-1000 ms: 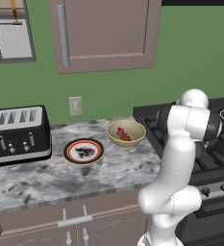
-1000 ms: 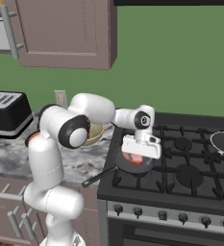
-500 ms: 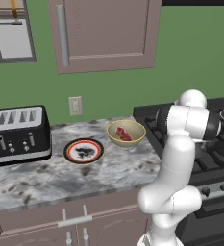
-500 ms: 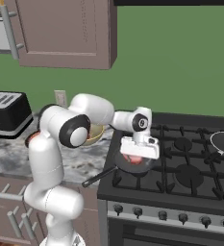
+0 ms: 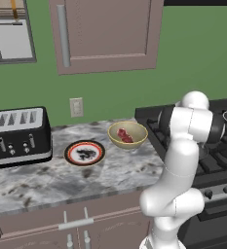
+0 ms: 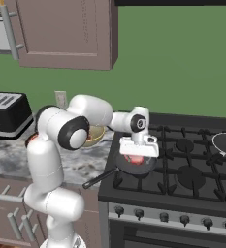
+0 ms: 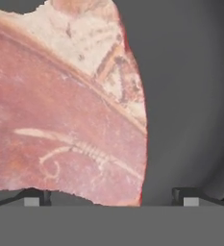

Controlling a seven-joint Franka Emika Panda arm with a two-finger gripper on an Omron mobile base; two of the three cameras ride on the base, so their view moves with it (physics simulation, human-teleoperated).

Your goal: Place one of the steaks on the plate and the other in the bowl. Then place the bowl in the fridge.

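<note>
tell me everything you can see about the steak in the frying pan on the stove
The flat pink-red raw steak lies in the black frying pan on the stove's front left burner. Up close it shows a smooth reddish face with thin pale streaks, a paler mottled band toward one end and a ragged edge. The open pincer hovers directly above it, fingertips straddling one end, not gripping it.

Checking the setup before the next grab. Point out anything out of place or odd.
One steak lies in a black frying pan on the stove, under the open pincer, instead of on the plate, which carries no meat. The other steak sits in the bowl. Nothing looks spilled or damaged.
</note>
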